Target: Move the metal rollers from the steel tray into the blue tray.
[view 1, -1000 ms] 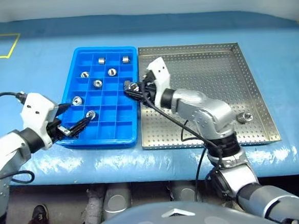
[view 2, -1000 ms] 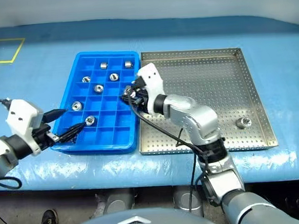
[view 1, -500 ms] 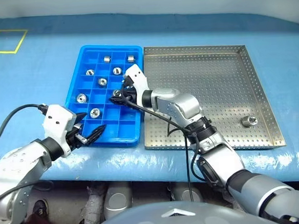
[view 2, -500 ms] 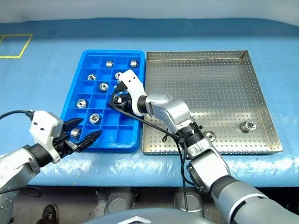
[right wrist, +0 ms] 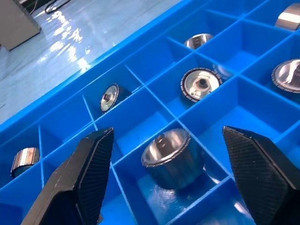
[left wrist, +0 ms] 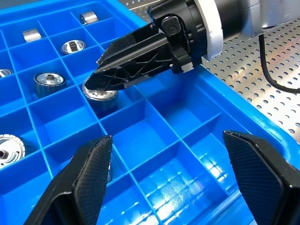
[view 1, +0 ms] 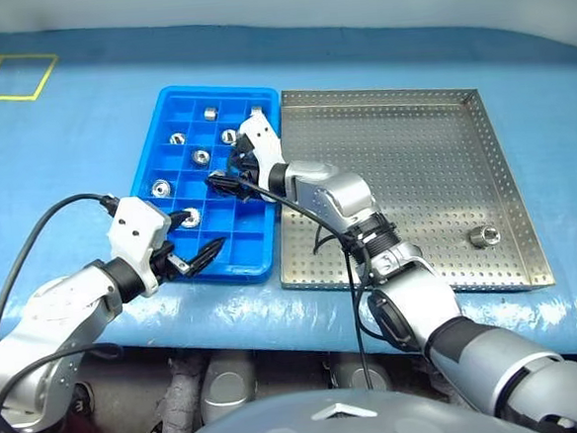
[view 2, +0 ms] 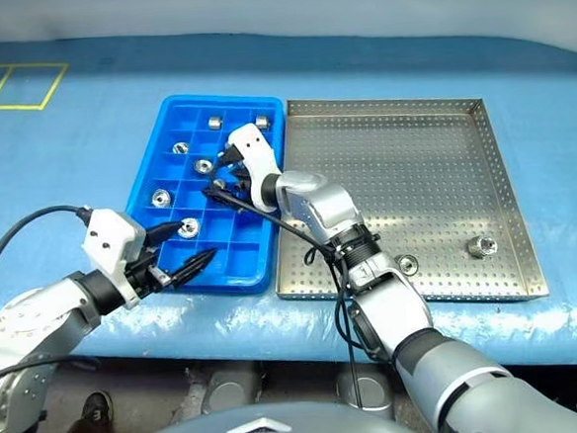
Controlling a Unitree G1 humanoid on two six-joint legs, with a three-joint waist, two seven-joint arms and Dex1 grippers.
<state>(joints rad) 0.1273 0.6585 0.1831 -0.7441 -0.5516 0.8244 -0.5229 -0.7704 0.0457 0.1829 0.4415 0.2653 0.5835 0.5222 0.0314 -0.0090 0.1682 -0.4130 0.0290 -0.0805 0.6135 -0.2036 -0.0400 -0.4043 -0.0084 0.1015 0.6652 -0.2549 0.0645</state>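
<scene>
Metal rollers point(view 1: 201, 156) mostly sit in the blue tray point(view 1: 223, 277) already, one per compartment. Counting the fresh one, at least eight are visible there, spread from the near-left cells up to the far row. Nearest, the left gripper point(view 1: 203, 234) hovers over the near edge of the blue tray, fingers wide apart and nothing between them. One seated roller point(view 1: 189, 216) lies just beside its upper finger, not touched as far as I can tell. On the steel tray point(view 1: 414, 168), one roller point(view 1: 484, 235) stands toward the near right corner. A second ring-shaped piece point(view 2: 407, 263) shows by the near rim just beside the right forearm, probably another roller but too small to be sure. Further in, the right gripper point(view 1: 222, 181) reaches across from the steel tray's side to the middle of the blue tray. A second ago its jaws were pinched together on a roller at the tray's right edge. Now they stand apart, and the dropped roller point(right wrist: 172, 157) sits in the compartment directly under and between the fingertips, slightly tilted and clear of both fingers. So a release just happened, and that roller counts as delivered. The left arm also came in rightward toward the tray's near edge, jaws unchanged. Judgement: the task is nearly done, with one or two rollers left on the steel tray. Next is likely to lift the right gripper clear without nudging the loose roller, then go back to the near right corner of the steel tray. Far row of the blue tray holds two rollers, undisturbed.
</scene>
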